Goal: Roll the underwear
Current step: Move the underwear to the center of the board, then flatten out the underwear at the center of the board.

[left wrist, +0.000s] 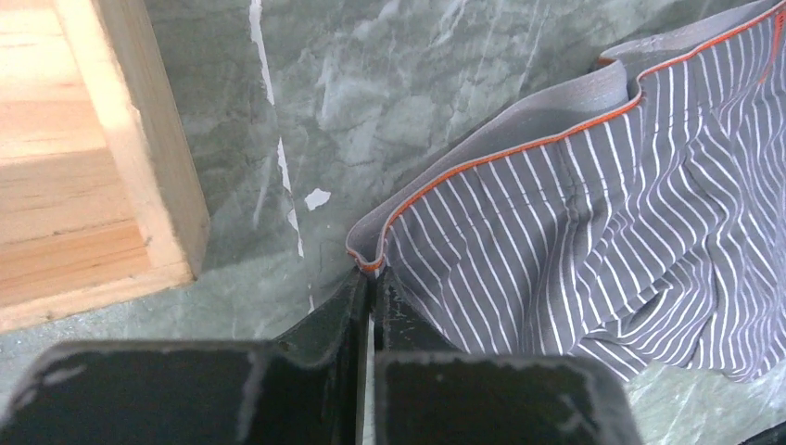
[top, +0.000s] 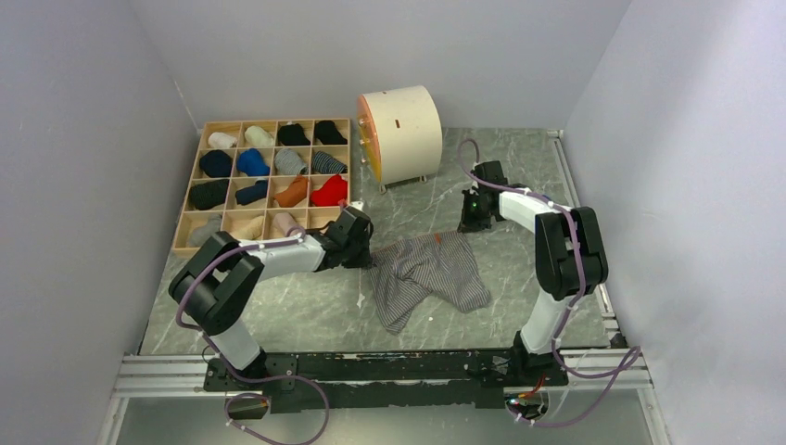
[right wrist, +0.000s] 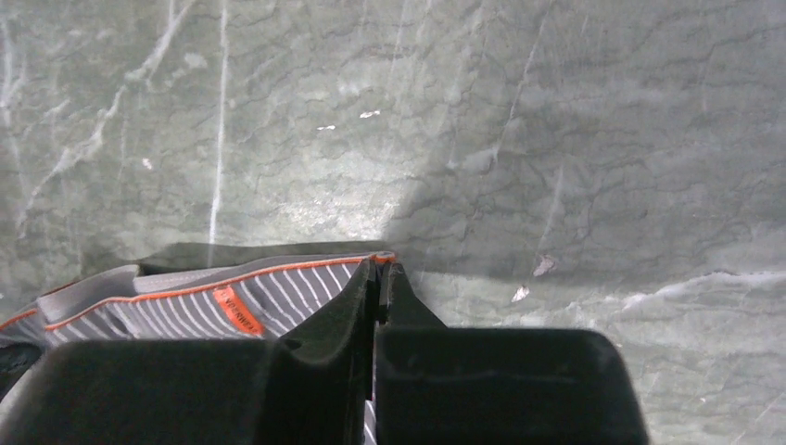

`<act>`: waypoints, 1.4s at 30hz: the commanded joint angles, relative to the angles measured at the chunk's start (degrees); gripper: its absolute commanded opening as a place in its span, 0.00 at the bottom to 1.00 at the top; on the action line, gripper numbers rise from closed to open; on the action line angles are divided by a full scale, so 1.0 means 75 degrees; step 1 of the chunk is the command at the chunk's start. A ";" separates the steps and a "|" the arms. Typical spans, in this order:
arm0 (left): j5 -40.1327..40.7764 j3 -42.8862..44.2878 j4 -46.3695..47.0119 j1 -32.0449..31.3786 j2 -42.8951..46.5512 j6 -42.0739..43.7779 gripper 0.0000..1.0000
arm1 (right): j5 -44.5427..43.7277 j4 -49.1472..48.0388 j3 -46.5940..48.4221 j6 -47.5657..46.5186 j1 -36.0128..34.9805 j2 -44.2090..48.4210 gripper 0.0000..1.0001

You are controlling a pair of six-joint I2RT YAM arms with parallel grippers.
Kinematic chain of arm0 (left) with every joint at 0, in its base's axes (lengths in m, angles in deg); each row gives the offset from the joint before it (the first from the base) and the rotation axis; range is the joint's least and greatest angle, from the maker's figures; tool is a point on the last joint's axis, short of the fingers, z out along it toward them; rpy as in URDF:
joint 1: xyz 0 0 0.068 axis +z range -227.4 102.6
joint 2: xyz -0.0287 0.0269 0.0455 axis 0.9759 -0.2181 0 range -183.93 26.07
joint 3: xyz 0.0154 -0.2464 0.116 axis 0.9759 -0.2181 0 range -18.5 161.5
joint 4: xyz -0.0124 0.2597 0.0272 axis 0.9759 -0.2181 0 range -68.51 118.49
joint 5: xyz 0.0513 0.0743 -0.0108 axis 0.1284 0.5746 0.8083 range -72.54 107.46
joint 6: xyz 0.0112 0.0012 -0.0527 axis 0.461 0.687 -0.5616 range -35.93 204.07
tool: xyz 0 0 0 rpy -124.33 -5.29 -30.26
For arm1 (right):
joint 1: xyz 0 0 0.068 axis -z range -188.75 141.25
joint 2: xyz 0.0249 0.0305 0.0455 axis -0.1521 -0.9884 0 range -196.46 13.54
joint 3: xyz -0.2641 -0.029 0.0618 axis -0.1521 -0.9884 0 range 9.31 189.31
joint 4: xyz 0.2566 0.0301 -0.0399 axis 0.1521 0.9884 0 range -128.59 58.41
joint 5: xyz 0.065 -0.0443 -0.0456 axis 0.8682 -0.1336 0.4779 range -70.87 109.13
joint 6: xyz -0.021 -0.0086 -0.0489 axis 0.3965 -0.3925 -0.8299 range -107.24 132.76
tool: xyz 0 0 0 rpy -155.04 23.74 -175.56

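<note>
Closest to the near edge of the green marbled table point(top: 306, 311), the grey striped underwear point(top: 431, 273) lies crumpled and partly spread out. Its legs trail toward that edge and its waistband point(left wrist: 528, 120) is turned to the far side.

At the underwear's far left corner the left gripper point(left wrist: 373, 273) is closed tight. Its fingers pinch the end of the grey waistband where the orange trim folds over, and the cloth spreads out to the right of the fingertips.

At the underwear's far right corner the right gripper point(right wrist: 382, 269) is likewise pressed together on the waistband's other end. The orange edge is caught right at the fingertips, and a small orange label point(right wrist: 234, 311) sits on the band just left of them. Near the left grip the waistband ripples rather than lying straight.

Left of the underwear and beyond it, a wooden compartment tray point(top: 276, 121) sits on the table, its near right corner just beside the left gripper. Most of its cells hold rolled cloth pieces point(top: 329, 190) in white, black, blue, grey, orange and red.

Farther off, behind the underwear, a cream-coloured drum point(top: 400, 134) stands on small legs, just right of the tray.
</note>
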 commanded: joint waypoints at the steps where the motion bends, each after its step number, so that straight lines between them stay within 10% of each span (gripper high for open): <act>1: 0.0312 0.0300 -0.0508 -0.0140 0.0069 0.0354 0.05 | 0.0204 -0.0204 0.0027 -0.0031 -0.0006 0.0943 0.00; 15: -0.0230 0.1399 -0.3046 -0.0344 0.4662 0.2001 0.05 | 0.0956 0.1724 -0.0837 0.0874 0.0000 0.8068 0.00; 22: -0.1244 0.2525 -0.5034 -0.0358 0.5918 0.2389 0.05 | 0.2231 0.3042 0.0293 0.1469 0.0000 0.9651 0.00; 32: -0.1962 0.3754 -0.6126 -0.0357 0.4245 0.2405 0.05 | 0.0232 0.4273 0.0309 0.1409 -0.0023 0.8532 0.00; 42: -0.1059 0.4834 -0.3826 -0.0194 -0.0882 0.3003 0.05 | -0.1301 0.0213 -0.1935 0.1225 0.0620 0.4750 0.00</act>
